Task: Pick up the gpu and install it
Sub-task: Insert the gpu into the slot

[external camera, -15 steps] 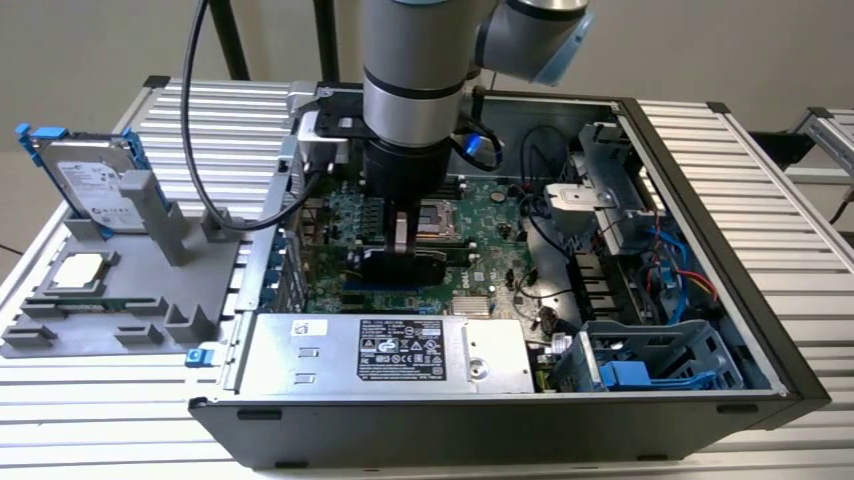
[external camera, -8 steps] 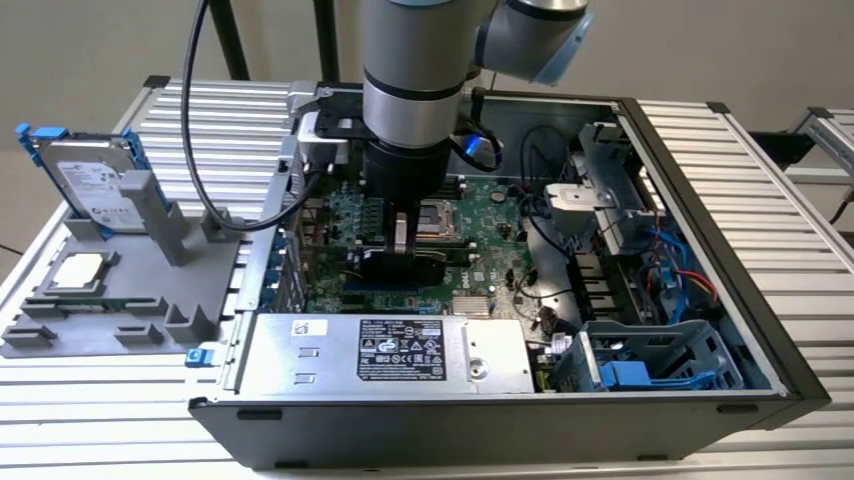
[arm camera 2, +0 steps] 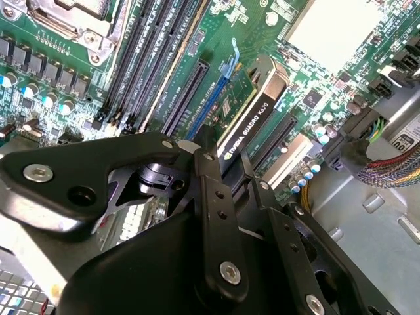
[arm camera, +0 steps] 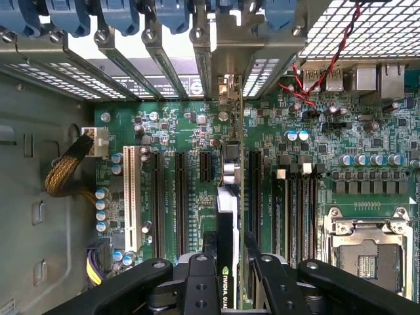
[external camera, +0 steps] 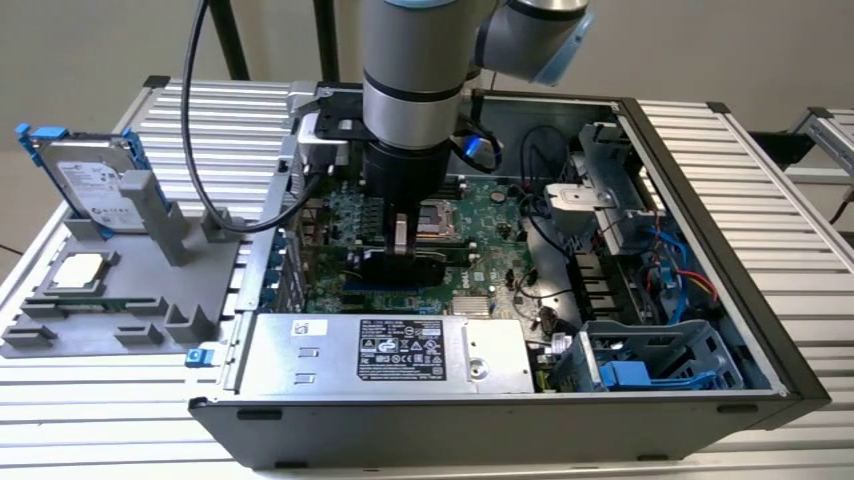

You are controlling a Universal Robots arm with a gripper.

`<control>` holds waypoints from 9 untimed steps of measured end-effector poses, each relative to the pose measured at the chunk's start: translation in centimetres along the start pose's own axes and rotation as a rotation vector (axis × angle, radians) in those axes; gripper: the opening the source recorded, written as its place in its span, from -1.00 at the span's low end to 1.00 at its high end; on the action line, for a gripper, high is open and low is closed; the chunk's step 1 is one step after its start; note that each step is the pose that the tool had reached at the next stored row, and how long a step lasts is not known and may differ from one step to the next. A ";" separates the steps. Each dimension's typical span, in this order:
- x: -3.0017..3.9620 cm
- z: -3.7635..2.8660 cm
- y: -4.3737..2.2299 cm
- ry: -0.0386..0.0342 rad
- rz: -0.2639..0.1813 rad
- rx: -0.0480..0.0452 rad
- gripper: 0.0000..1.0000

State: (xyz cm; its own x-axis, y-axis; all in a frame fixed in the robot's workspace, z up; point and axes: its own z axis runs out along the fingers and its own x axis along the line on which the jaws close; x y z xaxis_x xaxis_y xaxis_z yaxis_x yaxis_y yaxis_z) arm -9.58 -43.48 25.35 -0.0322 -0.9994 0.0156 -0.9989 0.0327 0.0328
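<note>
Claw fingers were clamped on the gpu, one on each face of the card, as I saw in both wrist views. I had the arm reaching straight down into the open computer case, and the gpu stood on edge over the motherboard, just beside the CPU socket and above the long expansion slots. In the first wrist view the card ran in line with those slots, its far end reaching toward the bracket openings in the case's rear wall; I could not tell whether its edge was seated in a slot. The power supply lay along the near side of the case. Outside the case, toward the exterior view's left, a grey fixture on the worktop held a hard drive with blue rails and a small silver chip.
</note>
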 end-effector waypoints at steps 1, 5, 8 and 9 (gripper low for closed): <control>0.00 0.01 0.04 0.0001 0.000 -0.0005 -1.00; 0.00 0.06 0.10 0.0008 0.000 -0.0011 -1.00; 0.01 0.14 0.12 0.0009 0.000 -0.0012 -1.00; 0.01 0.16 0.12 0.0010 0.000 -0.0012 -1.00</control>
State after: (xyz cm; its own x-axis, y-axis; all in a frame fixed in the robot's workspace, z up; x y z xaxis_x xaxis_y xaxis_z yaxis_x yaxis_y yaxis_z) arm -9.70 -43.49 25.19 -0.0325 -0.9993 0.0167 -0.9989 0.0330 0.0339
